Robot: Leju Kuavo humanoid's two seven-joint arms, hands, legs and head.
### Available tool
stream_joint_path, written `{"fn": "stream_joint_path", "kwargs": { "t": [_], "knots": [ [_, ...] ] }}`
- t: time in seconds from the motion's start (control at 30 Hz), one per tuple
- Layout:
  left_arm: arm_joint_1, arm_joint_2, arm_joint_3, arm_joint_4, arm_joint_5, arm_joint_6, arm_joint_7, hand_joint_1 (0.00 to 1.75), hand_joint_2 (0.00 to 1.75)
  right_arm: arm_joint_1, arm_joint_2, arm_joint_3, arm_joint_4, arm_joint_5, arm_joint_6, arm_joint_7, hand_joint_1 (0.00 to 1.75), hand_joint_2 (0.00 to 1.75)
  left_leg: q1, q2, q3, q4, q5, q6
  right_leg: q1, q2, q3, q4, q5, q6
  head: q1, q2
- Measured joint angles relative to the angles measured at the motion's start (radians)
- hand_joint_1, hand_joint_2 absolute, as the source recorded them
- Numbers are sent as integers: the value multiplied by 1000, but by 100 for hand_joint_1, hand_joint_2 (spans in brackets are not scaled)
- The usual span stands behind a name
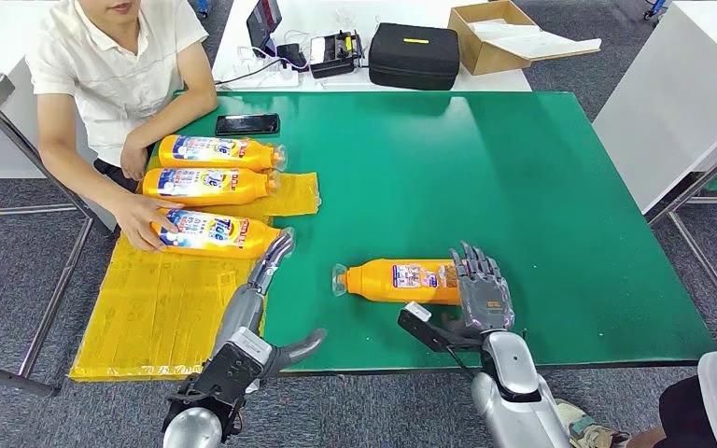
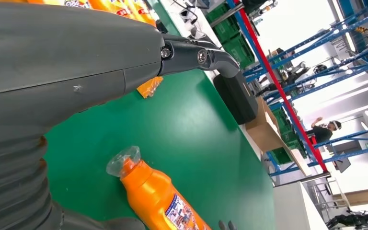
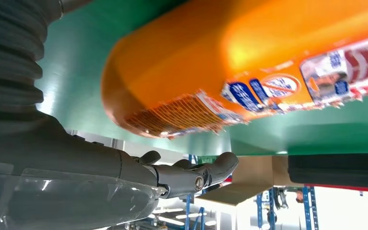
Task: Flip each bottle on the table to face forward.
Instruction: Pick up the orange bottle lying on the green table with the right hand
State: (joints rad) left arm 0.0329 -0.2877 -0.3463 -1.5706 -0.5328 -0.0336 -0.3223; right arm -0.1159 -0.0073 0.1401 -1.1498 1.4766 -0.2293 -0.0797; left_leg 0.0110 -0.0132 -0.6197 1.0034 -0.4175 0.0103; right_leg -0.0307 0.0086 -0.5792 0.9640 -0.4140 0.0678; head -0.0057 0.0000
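An orange bottle (image 1: pixel 397 280) (image 2: pixel 158 201) (image 3: pixel 249 62) lies on its side on the green table (image 1: pixel 485 168), cap to the left, small back label up. My right hand (image 1: pixel 481 285) (image 3: pixel 76 163) is at its base end, fingers stretched out and apart, gripping nothing. Three more orange bottles (image 1: pixel 213 152) (image 1: pixel 207 185) (image 1: pixel 217 233) lie in a row at the left, big front labels up. My left hand (image 1: pixel 263 278) (image 2: pixel 76 72) is open, raised well above the table.
A person (image 1: pixel 117 65) sits at the table's left and rests a hand (image 1: pixel 140 219) on the nearest bottle of the row. A yellow mat (image 1: pixel 163 308) covers the front left. A phone (image 1: pixel 246 124), black case (image 1: pixel 414 56) and cardboard box (image 1: pixel 490 33) lie at the back.
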Motion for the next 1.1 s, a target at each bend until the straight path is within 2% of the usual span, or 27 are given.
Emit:
{"fn": "stream_joint_path", "kwargs": {
  "t": [0.6,0.63,0.73,0.77,1.1],
  "knots": [
    [-14,0,-6,37,2,19,0,0,175,-110,17,-1,161,-40,-2,-11,0,175,0,0,1,0,0,0,0,0,0,0,0,0,0,0],
    [-15,0,-6,40,2,19,0,0,175,-115,18,-3,169,-50,-1,-12,28,175,0,1,1,0,0,0,0,0,0,0,0,0,0,0],
    [-19,0,-5,49,2,20,-1,0,175,-130,19,-16,201,-86,9,-26,159,175,0,1,1,0,0,0,0,0,0,0,0,0,0,0],
    [-20,0,-5,52,3,20,-1,0,175,-135,18,-22,214,-97,15,-34,175,175,0,1,1,0,0,0,0,0,0,0,0,0,0,0],
    [-29,0,-5,75,21,18,-6,0,175,-206,7,-59,327,-155,39,-91,175,175,0,2,7,0,0,0,0,0,5,0,0,0,0,0]
  ]
}}
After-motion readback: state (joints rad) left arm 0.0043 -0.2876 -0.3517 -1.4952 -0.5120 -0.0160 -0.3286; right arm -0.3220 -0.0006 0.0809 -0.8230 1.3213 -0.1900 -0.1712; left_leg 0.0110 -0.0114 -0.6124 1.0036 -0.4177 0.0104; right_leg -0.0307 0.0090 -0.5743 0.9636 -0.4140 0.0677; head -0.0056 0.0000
